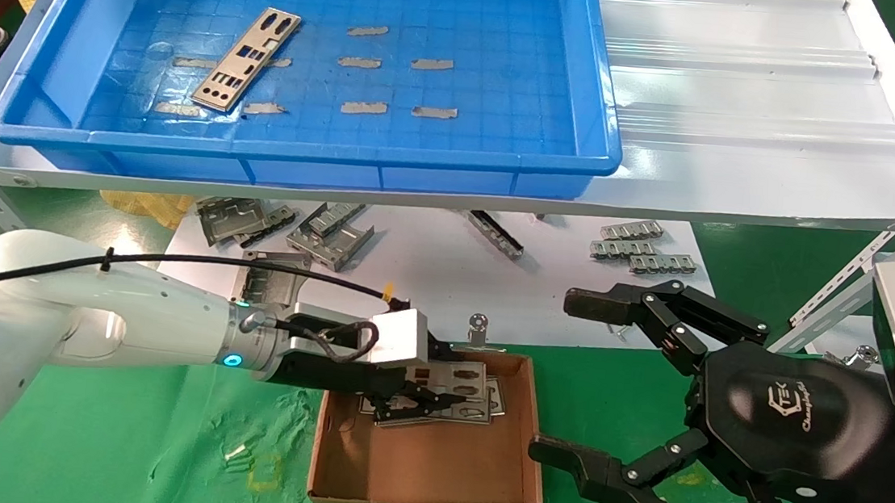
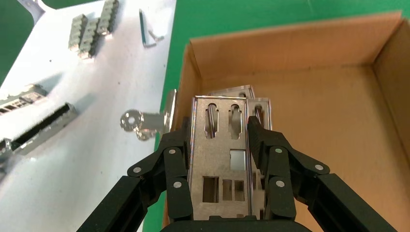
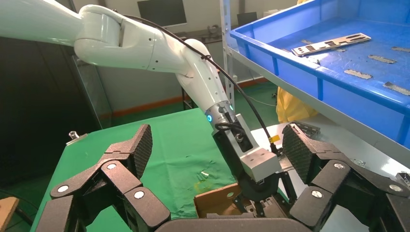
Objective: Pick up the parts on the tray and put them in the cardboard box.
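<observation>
My left gripper (image 1: 434, 403) (image 2: 220, 125) is shut on a thin silver plate (image 2: 220, 159) with punched cut-outs, gripping its two long edges. It holds the plate low inside the brown cardboard box (image 1: 429, 461) (image 2: 314, 63), over other plates (image 1: 493, 393) lying at the box's far end. One more plate (image 1: 247, 60) (image 3: 331, 43) lies in the left part of the blue tray (image 1: 302, 150) on the shelf. My right gripper (image 1: 558, 375) (image 3: 217, 140) is open and empty, parked to the right of the box.
Grey tape strips (image 1: 367, 62) dot the tray floor. Folded grey brackets (image 1: 327, 233) (image 1: 642, 248) lie on the white table under the white ribbed shelf (image 1: 753, 92). A small metal clip (image 1: 477, 329) (image 2: 140, 123) stands at the box's far rim. Green cloth covers the near table.
</observation>
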### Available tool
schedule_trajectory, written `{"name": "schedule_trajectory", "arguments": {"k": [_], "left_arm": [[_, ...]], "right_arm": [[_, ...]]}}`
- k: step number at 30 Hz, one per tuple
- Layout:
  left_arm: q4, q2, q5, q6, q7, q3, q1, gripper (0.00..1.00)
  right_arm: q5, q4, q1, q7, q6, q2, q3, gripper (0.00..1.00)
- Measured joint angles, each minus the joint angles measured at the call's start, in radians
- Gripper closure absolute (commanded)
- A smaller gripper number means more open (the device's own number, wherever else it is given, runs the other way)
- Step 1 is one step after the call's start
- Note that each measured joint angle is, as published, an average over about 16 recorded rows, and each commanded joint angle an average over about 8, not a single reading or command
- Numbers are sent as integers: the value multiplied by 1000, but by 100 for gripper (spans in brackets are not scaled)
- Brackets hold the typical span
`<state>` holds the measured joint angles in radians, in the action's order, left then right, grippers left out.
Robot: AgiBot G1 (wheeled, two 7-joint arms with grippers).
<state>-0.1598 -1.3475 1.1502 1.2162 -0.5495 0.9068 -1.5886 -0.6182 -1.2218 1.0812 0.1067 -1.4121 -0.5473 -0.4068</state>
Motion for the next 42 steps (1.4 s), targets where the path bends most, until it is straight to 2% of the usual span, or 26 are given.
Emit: {"name": "schedule_trajectory", "arguments": {"k": [2, 3, 9, 10, 11, 26, 42], "left_arm": [[-4, -1, -4, -1, 1, 0, 1, 99], [-6, -1, -6, -1, 2, 1, 2, 90], [-20, -3, -11, -10, 4, 8, 6, 16], [-22, -3, -11, -13, 4, 10, 7, 5], [-24, -3, -11, -15, 4, 12, 8, 0], [-43, -1, -19, -26, 4, 36, 7, 0], [12, 14, -74, 60, 30, 22, -18, 0]], "right_arm": [[0, 0, 0, 0, 0, 0, 0, 0], [0, 0, 0, 0, 0, 0, 0, 0], [0, 0, 0, 0, 0, 0, 0, 0], [0, 0, 0, 0, 0, 0, 0, 0], [0, 0, 0, 0, 0, 0, 0, 0], [0, 0, 0, 0, 0, 0, 0, 0], [0, 0, 0, 0, 0, 0, 0, 0]]}}
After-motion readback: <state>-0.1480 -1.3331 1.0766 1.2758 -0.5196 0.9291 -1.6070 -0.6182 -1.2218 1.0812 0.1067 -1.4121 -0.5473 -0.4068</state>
